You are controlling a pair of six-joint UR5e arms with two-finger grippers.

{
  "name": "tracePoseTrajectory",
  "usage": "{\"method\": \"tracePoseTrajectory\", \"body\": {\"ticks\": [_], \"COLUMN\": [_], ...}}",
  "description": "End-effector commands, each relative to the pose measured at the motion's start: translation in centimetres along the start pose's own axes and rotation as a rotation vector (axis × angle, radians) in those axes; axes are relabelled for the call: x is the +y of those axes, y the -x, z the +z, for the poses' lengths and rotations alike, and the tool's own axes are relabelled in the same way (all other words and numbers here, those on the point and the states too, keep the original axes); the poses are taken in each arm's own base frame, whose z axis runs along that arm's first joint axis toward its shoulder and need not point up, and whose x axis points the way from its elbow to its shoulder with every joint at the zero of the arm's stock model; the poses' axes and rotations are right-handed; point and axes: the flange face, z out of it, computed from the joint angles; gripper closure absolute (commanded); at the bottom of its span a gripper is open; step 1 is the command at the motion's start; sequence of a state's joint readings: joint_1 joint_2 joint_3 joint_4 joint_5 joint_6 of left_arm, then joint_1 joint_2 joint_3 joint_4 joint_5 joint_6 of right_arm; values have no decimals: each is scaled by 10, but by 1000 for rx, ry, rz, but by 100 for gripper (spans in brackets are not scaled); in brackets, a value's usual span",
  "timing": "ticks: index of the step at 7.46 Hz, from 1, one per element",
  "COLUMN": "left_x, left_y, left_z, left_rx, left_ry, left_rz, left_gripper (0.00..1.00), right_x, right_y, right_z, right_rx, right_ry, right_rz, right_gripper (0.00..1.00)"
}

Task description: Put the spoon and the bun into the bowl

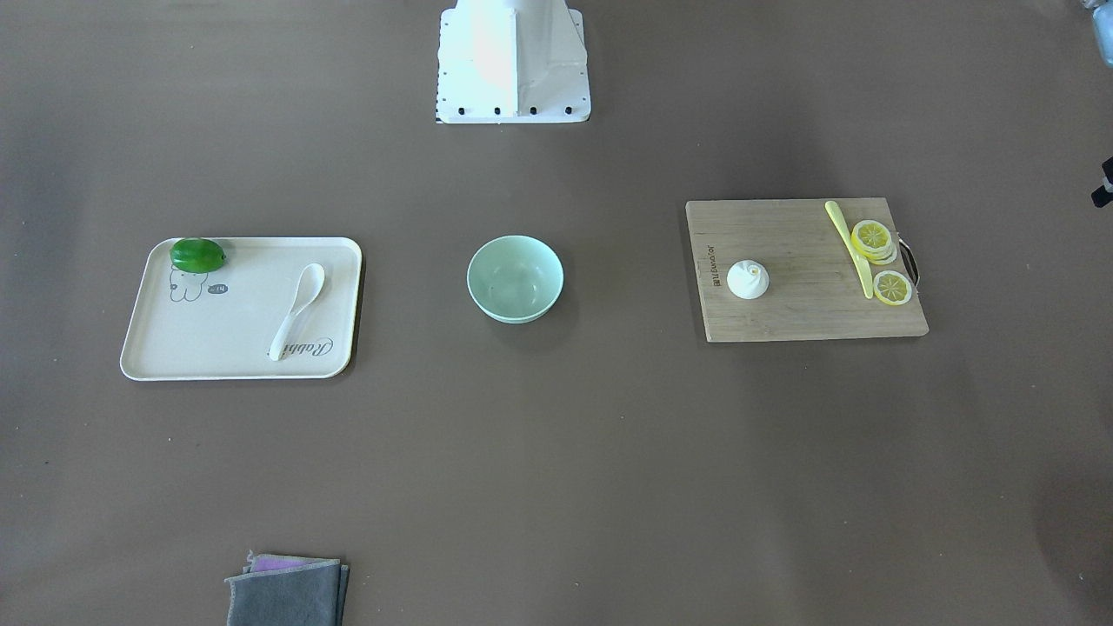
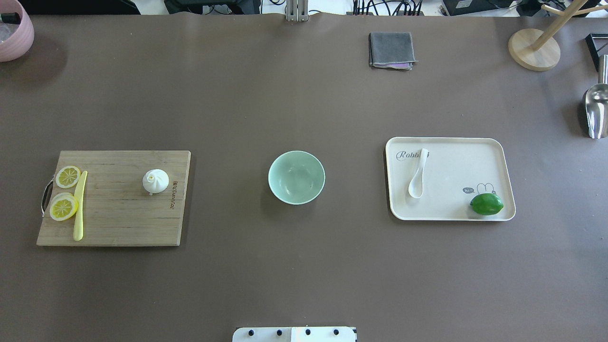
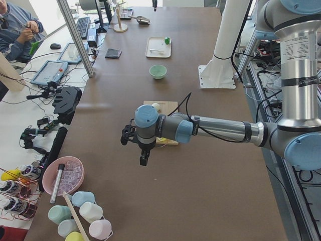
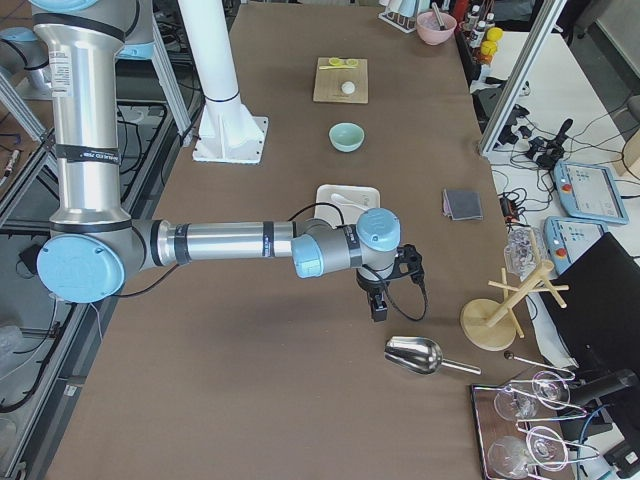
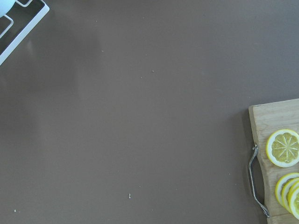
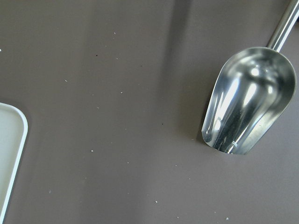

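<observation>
The white spoon (image 1: 296, 309) lies on a cream tray (image 1: 235, 322), also in the overhead view (image 2: 418, 173). The white bun (image 1: 748, 279) sits on a wooden cutting board (image 1: 800, 296), also in the overhead view (image 2: 155, 181). The mint-green bowl (image 1: 515, 278) stands empty between them at the table's middle (image 2: 296, 177). My left gripper (image 3: 143, 159) hangs above the table beyond the board's outer end. My right gripper (image 4: 379, 308) hangs past the tray, near a metal scoop. Both show only in the side views, and they are open.
A green lime (image 2: 486, 204) lies on the tray's corner. A yellow knife (image 2: 79, 205) and lemon slices (image 2: 68, 176) lie on the board. A metal scoop (image 2: 596, 111), a wooden stand (image 2: 534, 47), a folded grey cloth (image 2: 391, 50) and a pink bowl (image 2: 14, 31) sit at the table's edges.
</observation>
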State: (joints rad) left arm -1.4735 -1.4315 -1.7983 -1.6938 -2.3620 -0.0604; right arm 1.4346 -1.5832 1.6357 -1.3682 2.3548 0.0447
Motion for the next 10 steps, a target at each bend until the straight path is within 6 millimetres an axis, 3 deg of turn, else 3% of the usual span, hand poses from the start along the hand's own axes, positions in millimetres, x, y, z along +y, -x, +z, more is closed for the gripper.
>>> {"method": "tracePoseTrajectory", "body": {"ticks": [1, 3, 5, 7, 8, 10], "left_x": [1, -1, -22, -29, -47, -55], "left_y": [-1, -2, -29, -47, -72, -122], "left_z": [-1, 0, -15, -8, -10, 24], "left_rx": [2, 6, 110, 117, 128, 80], "left_ry": [-6, -5, -35, -27, -37, -67], "left_rz": [3, 6, 30, 33, -18, -10], "left_gripper": [2, 2, 2, 2, 2, 2], "right_x": [5, 12, 12, 10, 8, 4], "right_y": [1, 2, 8, 16, 19, 31], "right_z": [2, 5, 6, 9, 11, 19], "right_rx": [-22, -28, -37, -51, -52, -59], "right_ry": [-8, -28, -37, -40, -49, -32], "right_rz": [-9, -38, -66, -93, -103, -77], "right_gripper": [0, 0, 0, 0, 0, 0]}}
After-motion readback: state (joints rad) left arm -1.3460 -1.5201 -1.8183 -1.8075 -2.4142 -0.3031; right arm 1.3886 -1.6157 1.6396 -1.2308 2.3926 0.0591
